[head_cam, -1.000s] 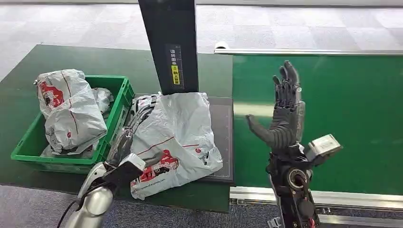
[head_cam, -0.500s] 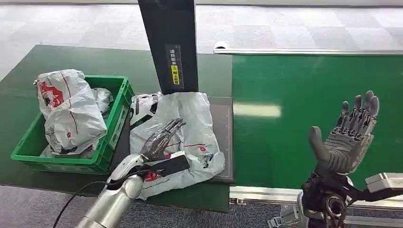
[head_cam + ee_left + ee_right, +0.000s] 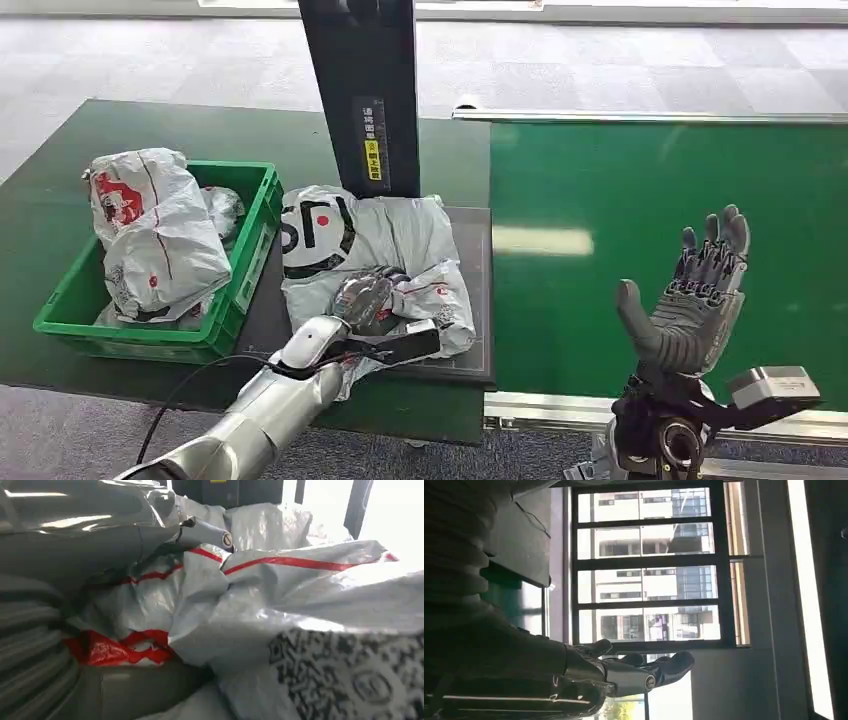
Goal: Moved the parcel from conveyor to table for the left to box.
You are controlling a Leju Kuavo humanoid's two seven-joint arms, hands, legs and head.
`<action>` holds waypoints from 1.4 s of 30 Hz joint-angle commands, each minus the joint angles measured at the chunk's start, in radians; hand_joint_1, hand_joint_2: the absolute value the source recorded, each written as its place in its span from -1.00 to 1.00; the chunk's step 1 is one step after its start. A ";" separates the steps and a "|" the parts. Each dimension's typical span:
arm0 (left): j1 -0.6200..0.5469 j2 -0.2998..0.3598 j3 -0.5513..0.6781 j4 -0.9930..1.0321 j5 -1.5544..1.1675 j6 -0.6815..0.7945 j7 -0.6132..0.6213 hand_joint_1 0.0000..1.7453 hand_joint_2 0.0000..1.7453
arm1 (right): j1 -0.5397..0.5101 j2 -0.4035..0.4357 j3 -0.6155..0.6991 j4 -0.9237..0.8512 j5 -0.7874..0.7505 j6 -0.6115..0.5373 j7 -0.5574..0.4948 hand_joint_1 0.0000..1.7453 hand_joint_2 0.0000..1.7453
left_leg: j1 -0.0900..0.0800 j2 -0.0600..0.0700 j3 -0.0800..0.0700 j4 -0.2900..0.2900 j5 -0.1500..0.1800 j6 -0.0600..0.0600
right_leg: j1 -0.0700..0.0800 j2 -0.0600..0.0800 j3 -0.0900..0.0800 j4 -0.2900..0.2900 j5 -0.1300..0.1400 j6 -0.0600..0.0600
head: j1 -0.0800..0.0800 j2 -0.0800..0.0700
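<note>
Head view shows the parcel [image 3: 375,255] already on the table [image 3: 60,215]; the left hand [image 3: 365,297] grabs it, the right hand [image 3: 697,300] is open and empty, boxing is left

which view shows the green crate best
The head view: the green crate sits whole on the table, with parcels piled inside. The left wrist view shows crumpled parcel plastic up close instead; the right wrist view looks toward windows.

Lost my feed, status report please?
Left hand gripping parcel on table. Right hand open, raised over conveyor. Green box nearly full.
</note>
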 commanded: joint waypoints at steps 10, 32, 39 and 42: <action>0.363 0.290 0.131 -1.489 0.267 0.216 -0.158 1.00 1.00 | 0.113 0.019 -0.064 -0.065 0.021 -0.038 -0.020 -1.00 1.00 | 0.001 0.008 -0.010 0.002 -0.002 0.001 | 0.001 0.007 -0.015 0.001 0.000 -0.001 | 0.000 0.000; -0.192 0.338 0.664 -0.114 -0.015 0.269 0.090 1.00 1.00 | 0.098 0.016 0.012 -0.048 0.029 -0.063 -0.001 -1.00 1.00 | 0.001 0.002 -0.009 -0.002 0.003 -0.001 | 0.001 0.002 -0.013 -0.001 0.002 -0.002 | 0.000 0.000; -0.182 0.362 0.640 0.105 -0.189 0.193 0.284 1.00 1.00 | 0.072 0.002 0.010 -0.034 0.030 -0.071 0.018 -1.00 1.00 | 0.000 0.004 -0.009 -0.001 0.001 -0.001 | 0.001 0.004 -0.014 0.000 0.001 -0.002 | 0.000 0.000; -0.162 0.369 0.673 0.142 -0.210 0.135 0.304 1.00 1.00 | 0.071 -0.003 0.009 -0.027 0.029 -0.073 0.022 -1.00 1.00 | 0.001 0.006 -0.009 -0.002 0.002 -0.001 | 0.002 0.006 -0.013 -0.002 0.002 -0.002 | 0.000 0.000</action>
